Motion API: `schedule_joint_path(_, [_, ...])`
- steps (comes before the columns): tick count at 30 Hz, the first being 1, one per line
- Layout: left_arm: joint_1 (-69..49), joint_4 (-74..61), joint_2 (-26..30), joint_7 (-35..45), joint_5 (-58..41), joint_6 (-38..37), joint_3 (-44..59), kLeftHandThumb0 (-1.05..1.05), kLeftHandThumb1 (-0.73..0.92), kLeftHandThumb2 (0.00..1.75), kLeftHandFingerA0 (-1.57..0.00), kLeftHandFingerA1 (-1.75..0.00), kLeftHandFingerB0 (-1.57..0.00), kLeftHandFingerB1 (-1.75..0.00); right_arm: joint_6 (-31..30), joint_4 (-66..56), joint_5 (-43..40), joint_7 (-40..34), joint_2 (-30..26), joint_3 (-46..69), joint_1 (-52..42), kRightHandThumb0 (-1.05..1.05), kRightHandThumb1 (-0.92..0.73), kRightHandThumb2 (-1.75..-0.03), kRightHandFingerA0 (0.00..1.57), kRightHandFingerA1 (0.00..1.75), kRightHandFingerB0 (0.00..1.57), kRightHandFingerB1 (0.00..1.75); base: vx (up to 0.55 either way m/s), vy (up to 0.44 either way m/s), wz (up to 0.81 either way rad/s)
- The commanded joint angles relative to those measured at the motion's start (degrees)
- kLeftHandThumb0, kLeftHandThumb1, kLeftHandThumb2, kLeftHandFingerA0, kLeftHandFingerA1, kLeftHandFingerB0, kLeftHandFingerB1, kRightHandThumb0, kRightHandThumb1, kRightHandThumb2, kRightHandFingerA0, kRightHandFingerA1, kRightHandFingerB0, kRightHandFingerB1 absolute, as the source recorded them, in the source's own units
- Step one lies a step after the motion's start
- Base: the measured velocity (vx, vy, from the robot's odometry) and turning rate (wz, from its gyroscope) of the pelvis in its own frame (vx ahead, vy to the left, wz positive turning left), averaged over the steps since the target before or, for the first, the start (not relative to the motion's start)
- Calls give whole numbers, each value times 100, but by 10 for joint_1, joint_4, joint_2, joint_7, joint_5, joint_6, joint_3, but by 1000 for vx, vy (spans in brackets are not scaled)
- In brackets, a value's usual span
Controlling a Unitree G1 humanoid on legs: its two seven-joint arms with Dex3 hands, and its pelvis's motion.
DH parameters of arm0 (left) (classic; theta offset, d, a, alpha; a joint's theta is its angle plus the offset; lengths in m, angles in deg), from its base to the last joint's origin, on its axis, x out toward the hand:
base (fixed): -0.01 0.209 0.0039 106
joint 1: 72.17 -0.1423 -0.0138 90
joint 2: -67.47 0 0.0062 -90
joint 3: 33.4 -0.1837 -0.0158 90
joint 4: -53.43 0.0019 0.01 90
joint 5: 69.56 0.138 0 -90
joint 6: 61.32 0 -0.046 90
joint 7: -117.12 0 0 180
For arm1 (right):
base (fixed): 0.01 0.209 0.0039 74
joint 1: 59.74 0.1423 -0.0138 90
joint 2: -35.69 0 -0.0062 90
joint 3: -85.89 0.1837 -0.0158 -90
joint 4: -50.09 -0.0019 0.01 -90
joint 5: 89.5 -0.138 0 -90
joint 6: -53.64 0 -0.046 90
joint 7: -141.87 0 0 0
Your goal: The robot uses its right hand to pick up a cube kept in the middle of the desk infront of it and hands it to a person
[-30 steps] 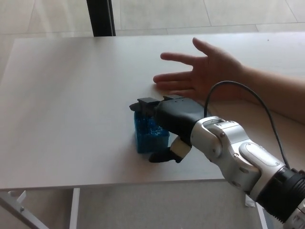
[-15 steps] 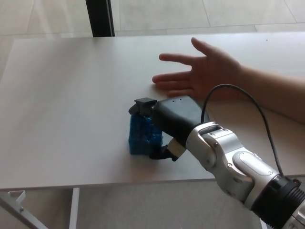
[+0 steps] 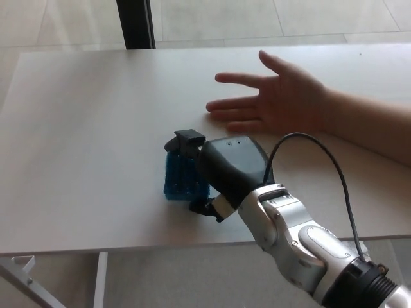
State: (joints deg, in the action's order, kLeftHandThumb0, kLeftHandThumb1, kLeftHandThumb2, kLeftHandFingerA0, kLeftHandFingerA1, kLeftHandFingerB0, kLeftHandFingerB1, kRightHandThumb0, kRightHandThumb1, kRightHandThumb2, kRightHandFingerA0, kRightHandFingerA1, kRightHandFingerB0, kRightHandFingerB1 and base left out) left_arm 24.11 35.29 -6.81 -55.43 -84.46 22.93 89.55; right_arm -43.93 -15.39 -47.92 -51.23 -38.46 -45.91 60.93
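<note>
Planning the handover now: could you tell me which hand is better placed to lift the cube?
The right hand: its fingers already wrap the blue cube near the person's open palm. The left hand isn't in view.

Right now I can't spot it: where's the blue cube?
In the head view, the cube sits left of centre on the desk, wrapped by the right hand.
</note>
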Motion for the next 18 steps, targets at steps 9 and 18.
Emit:
schedule_joint_path(9, [-5,3,8,0,-1,-26,-7,-60,39,80,-63,-61,-48,-51,70,3,20,-43,-79,100,113,-32,-57,-65,93,166,92,72,0,0,0])
schedule_joint_path(18, [-4,2,6,1,-4,-27,-7,-60,49,55,-71,-53,-54,-38,122,102,24,-82,-120,131,201,-39,-56,-59,85,170,91,74,0,0,0])
